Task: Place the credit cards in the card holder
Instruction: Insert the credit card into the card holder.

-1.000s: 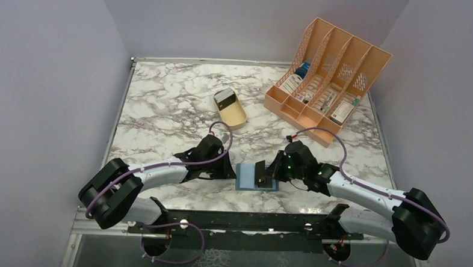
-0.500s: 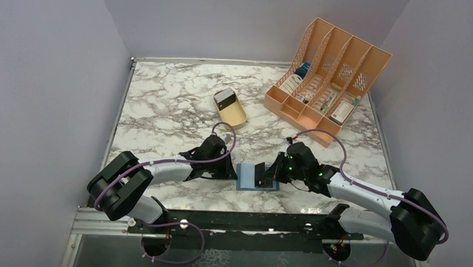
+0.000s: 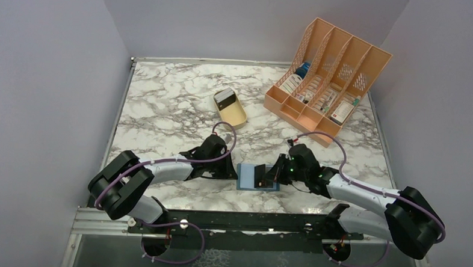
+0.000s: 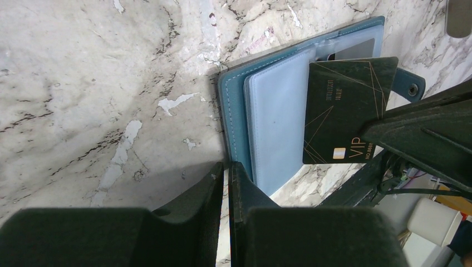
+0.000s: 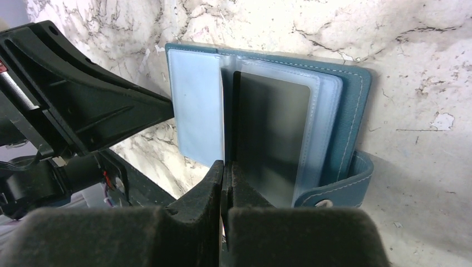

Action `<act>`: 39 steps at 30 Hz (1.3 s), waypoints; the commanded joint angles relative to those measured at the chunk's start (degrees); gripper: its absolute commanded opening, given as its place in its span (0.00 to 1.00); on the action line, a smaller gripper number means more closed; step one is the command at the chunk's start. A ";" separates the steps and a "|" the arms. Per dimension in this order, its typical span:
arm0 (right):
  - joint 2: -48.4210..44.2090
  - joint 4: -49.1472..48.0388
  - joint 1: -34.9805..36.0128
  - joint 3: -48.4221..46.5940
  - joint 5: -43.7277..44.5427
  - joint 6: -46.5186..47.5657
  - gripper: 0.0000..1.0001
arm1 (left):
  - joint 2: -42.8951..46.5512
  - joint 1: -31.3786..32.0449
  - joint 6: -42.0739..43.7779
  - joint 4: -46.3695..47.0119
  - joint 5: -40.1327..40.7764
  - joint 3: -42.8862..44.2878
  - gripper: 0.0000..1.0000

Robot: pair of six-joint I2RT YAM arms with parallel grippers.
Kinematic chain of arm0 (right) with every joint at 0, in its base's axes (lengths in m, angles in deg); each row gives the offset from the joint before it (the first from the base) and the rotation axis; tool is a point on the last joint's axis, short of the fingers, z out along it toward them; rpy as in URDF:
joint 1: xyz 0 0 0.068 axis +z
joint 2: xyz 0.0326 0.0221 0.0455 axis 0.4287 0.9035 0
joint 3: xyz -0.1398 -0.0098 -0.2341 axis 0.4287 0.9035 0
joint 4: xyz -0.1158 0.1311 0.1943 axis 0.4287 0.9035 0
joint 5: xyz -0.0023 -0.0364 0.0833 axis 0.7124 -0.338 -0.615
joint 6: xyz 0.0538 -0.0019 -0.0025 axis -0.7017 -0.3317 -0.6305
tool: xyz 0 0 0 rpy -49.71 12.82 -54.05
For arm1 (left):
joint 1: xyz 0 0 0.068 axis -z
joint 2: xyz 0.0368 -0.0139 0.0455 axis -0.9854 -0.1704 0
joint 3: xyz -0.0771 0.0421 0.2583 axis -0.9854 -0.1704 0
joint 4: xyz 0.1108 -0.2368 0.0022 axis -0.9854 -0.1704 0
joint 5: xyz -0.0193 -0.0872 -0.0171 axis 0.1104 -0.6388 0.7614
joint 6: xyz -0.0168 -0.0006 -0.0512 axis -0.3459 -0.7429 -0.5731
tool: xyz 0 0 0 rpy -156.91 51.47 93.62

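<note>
Right jaws pinching the card, I should slide it squarely into the holder; left jaws state unclear.

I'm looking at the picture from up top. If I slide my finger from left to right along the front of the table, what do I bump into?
left gripper → card holder → black credit card → right gripper
</note>
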 commanded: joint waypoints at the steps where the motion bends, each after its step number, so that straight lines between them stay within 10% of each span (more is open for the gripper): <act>1: 0.92 -4.73 -0.70 1.65 -3.40 -0.06 0.01 | -1.42 0.22 0.72 -1.99 0.92 0.13 0.12; 31: 6.93 -12.20 -3.53 4.49 -8.52 2.21 0.01 | -1.27 0.65 -1.12 -0.68 0.84 -1.19 0.13; 39: 5.39 -0.27 -3.59 -0.16 -4.95 5.22 0.18 | -1.11 0.83 -1.25 -0.35 1.01 -1.45 0.12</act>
